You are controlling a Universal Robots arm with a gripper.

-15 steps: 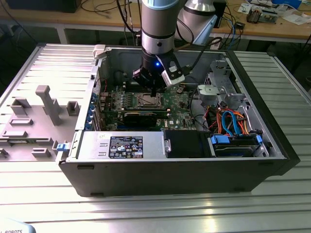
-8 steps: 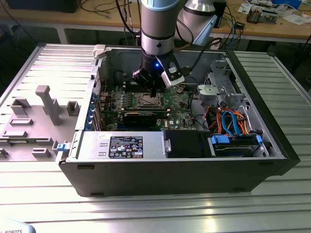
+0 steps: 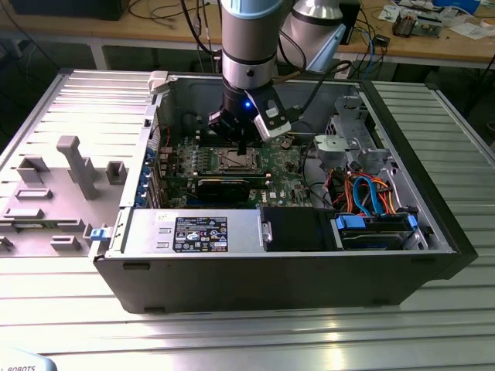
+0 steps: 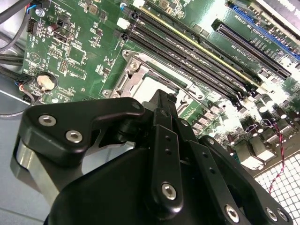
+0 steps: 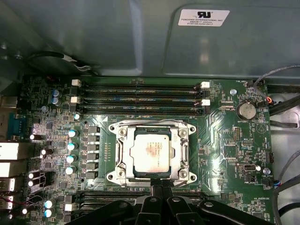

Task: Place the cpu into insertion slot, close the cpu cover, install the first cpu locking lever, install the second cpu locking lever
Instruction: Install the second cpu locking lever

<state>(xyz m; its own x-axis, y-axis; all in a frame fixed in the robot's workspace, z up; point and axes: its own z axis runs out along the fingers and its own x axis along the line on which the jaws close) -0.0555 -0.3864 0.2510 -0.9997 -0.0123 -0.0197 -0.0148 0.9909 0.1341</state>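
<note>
the computer case [image 3: 433, 224] lies open on top, so from above the way to the green motherboard [image 3: 286, 174] is free. the gripper [image 3: 243, 144] hangs just over the insertion slot [image 5: 152, 152], where the cpu [image 5: 151, 151] sits, and its black linkage stands close before the socket in both wrist views. rows of black memory slots [image 5: 140, 89] run along one side of the socket, a second bank [image 5: 117, 194] along the other. upright capacitors [image 5: 71, 146] stand near its edge. toward the exterior view's right, a drive cage [image 3: 352, 127] and orange and blue cables [image 3: 363, 193] crowd the case. the power supply [image 3: 193, 232] blocks the near side.
</note>
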